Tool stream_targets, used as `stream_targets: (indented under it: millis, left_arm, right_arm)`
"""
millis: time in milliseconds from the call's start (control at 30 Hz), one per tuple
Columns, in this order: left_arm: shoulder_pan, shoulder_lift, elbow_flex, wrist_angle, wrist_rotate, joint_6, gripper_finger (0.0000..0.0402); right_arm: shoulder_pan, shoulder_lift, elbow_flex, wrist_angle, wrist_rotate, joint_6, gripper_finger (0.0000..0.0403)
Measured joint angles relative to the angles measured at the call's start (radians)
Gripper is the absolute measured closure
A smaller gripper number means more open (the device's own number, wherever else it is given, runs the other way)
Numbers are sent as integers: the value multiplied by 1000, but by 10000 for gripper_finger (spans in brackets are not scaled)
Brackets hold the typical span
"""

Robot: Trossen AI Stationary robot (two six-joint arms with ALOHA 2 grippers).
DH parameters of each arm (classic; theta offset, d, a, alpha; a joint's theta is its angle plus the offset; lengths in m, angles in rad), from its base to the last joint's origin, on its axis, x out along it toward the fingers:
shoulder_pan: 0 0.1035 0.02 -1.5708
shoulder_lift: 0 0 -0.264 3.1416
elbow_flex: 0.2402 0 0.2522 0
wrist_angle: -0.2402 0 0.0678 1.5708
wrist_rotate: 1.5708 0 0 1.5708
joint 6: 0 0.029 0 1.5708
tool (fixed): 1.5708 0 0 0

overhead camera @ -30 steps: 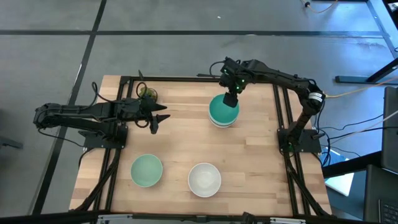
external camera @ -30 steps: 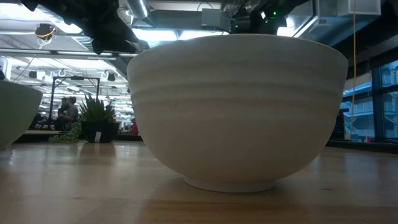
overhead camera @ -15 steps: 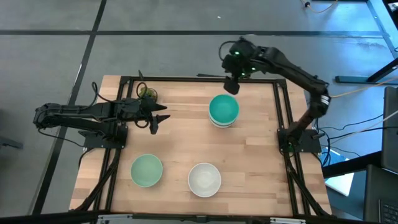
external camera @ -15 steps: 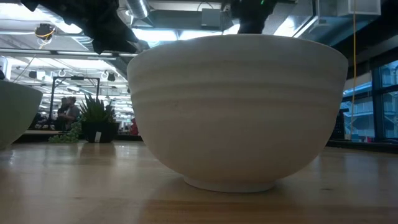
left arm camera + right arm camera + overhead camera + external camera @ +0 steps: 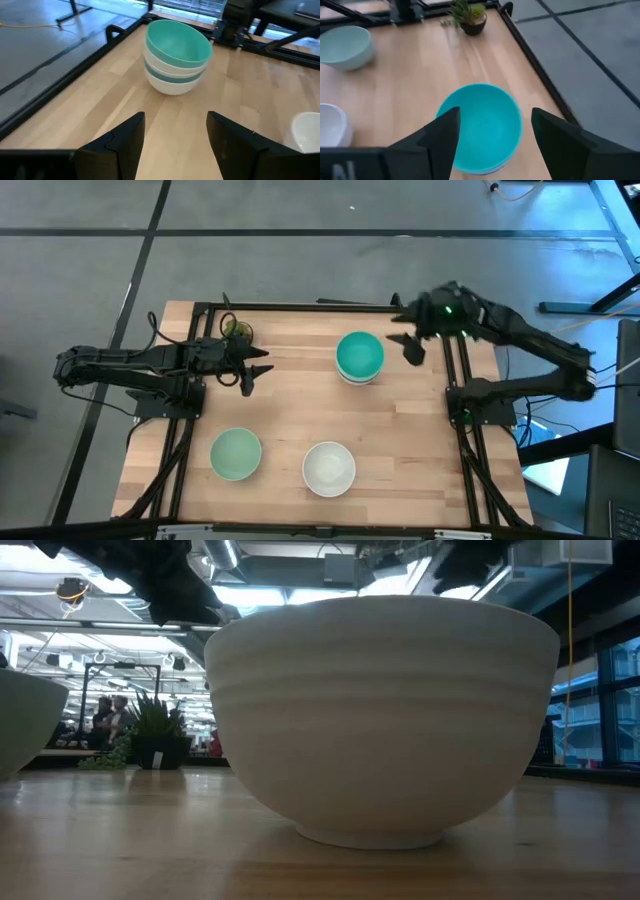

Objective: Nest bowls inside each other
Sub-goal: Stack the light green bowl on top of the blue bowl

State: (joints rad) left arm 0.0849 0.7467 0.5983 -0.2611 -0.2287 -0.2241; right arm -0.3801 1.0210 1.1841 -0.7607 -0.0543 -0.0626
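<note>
Right claw (image 5: 410, 344) had swung off the teal bowl (image 5: 359, 354), atop its stack at the counter's (image 5: 290, 405) far side, fingers wide, empty. Left claw (image 5: 252, 370) waited, spread. Next likely: fetch the white bowl (image 5: 329, 467) or mint bowl (image 5: 235, 453).

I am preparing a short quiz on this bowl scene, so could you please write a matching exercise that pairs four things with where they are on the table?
Things:
1. teal bowl
2. mint bowl
3. single white bowl
4. potted plant

Places:
A. alone at the front edge, right of the mint bowl
B. by the back rail, on the left arm's side
C. on top of the stack at the back
D. alone at the front, on the left arm's side

Pairs: 1-C, 2-D, 3-A, 4-B
</note>
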Motion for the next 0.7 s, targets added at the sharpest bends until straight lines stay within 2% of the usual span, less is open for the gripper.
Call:
stream_targets:
  millis: [233, 433, 567, 633, 700]
  left_arm:
    - [-40, 18, 1, 0, 146, 60, 197]
    - [-129, 120, 1, 15, 132, 27, 201]
    - [-164, 207, 49, 4, 137, 34, 201]
    - [-178, 243, 106, -51, 142, 46, 201]
    - [-193, 276, 179, -172, 140, 49, 201]
  right_arm:
    - [59, -202, -253, 153, -1, 136, 157]
    - [104, -268, -399, 264, -2, 197, 157]
    - [130, -274, -456, 300, -2, 228, 157]
    - [138, -274, -469, 300, -2, 242, 157]
    - [143, -274, -470, 293, -2, 242, 157]
